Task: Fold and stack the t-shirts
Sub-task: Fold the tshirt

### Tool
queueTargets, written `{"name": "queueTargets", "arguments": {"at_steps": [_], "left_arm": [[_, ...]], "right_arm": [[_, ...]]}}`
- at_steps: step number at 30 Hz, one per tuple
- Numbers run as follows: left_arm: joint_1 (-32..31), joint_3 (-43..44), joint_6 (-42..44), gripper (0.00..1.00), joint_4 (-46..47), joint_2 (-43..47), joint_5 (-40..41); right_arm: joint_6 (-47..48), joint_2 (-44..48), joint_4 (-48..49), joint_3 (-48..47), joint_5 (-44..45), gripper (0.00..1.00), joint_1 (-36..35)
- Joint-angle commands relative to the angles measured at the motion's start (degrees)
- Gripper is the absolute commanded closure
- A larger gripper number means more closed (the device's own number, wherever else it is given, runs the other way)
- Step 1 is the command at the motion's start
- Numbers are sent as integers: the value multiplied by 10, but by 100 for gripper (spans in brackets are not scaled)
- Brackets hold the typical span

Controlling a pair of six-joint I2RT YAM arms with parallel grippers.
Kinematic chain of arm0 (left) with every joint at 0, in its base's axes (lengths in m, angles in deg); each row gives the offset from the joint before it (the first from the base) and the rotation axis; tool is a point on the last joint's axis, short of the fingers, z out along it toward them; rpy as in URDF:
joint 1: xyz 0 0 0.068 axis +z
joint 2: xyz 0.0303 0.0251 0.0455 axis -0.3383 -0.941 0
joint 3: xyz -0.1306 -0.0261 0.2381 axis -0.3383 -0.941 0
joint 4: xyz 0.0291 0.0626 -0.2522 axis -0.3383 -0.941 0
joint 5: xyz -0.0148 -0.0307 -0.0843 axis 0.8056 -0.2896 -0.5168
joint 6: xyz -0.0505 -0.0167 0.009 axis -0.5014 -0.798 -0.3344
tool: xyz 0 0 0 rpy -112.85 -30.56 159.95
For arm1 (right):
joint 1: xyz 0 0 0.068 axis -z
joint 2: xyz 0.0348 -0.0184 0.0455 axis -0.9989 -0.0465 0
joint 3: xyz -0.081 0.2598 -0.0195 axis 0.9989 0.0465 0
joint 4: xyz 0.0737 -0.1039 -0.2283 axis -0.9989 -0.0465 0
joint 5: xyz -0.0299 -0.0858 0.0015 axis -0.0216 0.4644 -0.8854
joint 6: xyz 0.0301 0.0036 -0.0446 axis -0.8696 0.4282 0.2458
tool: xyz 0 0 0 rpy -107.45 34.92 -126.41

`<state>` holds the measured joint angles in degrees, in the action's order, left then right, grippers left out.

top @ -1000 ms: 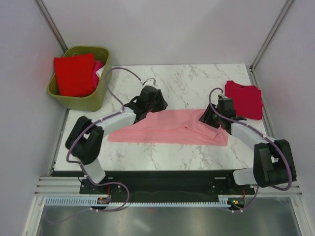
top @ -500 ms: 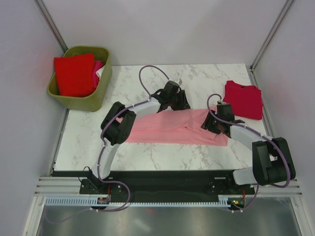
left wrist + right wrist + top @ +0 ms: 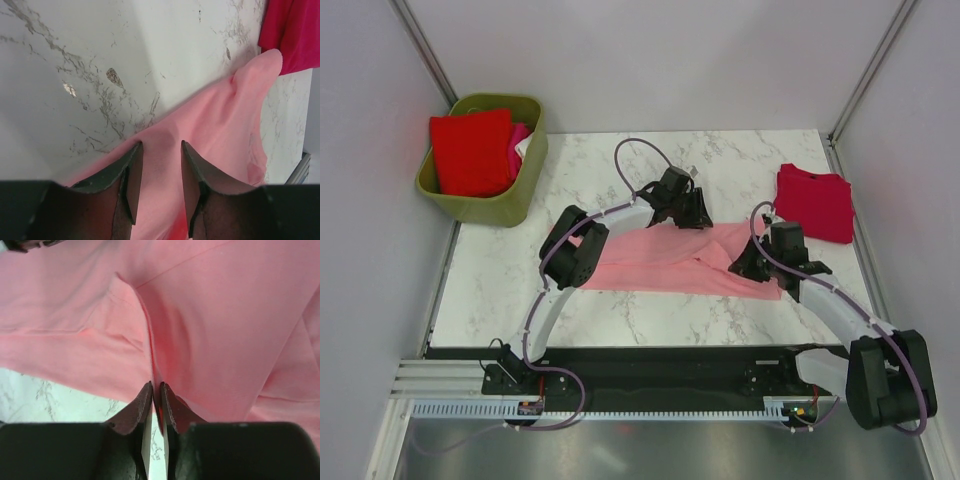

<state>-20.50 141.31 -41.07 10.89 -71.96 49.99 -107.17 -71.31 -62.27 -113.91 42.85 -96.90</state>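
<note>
From above: find the light pink t-shirt (image 3: pixel 660 262) laid as a long band across the middle of the surface (image 3: pixel 500 270), with the dark crimson t-shirt (image 3: pixel 815 200) folded near the far right corner, close to the band's right end. Note the olive basket (image 3: pixel 525 190) off the far left corner, holding a bright red t-shirt (image 3: pixel 470 150) (plus slivers of hot pink and white beside it). See both arms reaching onto the pink band, the left at its far edge near the middle, the right at its right end.

Left wrist view: left jaws spread, low over the pink cloth (image 3: pixel 220 150) right at its far hem, gripping nothing. Risk closing on bare marble or on one thin layer, with so little cloth ahead of the tips, and would then probably slip off on the lift. Mind the crimson t-shirt (image 3: pixel 295 30) too, just beside the pink tip (touching or not, cannot tell). Could get dragged along.

Right wrist view: right jaws pressed nearly together, pinching a raised ridge of the pink cloth (image 3: pixel 225 315). Looks a shallow bite and might pull free under tension. Pulling with only this side holding would likely skew the band and bunch the fold rather than lay it square.
</note>
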Motion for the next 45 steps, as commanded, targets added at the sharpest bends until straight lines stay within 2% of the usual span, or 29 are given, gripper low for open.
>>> {"name": "queueTargets", "arguments": {"at_steps": [1, 3, 4, 5, 7, 13, 19, 23, 27, 30, 35, 40, 41, 45], "left_arm": [[-2, 18, -6, 56, -23, -9, 8], [-3, 18, -7, 57, -24, -10, 13], [-3, 18, -7, 57, -24, -10, 14], [-3, 19, -7, 57, -24, -10, 18], [-4, 21, -4, 57, -24, -11, 21], [-5, 23, 1, 57, -24, -8, 25], [-9, 20, 9, 57, -24, -1, 29], [-8, 17, 8, 57, -24, 0, 30], [-8, 17, 7, 57, -24, -1, 31], [-9, 17, 7, 57, -24, -1, 31], [-9, 17, 8, 58, -24, -1, 31], [-9, 18, 9, 58, -23, -1, 30], [-9, 18, 9, 58, -22, -1, 30], [-9, 22, 24, 57, -21, 12, 33]], "right_arm": [[10, 55, -34, 24, -59, 80, -4], [10, 77, -48, 39, -74, 76, -3], [10, 82, -52, 43, -88, 65, -3], [10, 87, -62, 46, -91, 59, -4], [9, 99, -73, 51, -96, 51, -3], [-8, 124, -72, 18, -34, 48, -3], [-7, 49, -24, -43, 2, 42, -3], [-19, -16, 26, -68, 20, 43, -3], [-28, -106, 69, -88, -31, 41, -12], [-28, -129, 88, -87, -52, 40, -35], [-42, -94, 109, -28, -124, 41, -58], [-41, -18, 53, 19, -139, 43, -63], [-39, 2, 44, 19, -136, 45, -63], [-26, 43, -15, -21, -36, 53, -62]]}}
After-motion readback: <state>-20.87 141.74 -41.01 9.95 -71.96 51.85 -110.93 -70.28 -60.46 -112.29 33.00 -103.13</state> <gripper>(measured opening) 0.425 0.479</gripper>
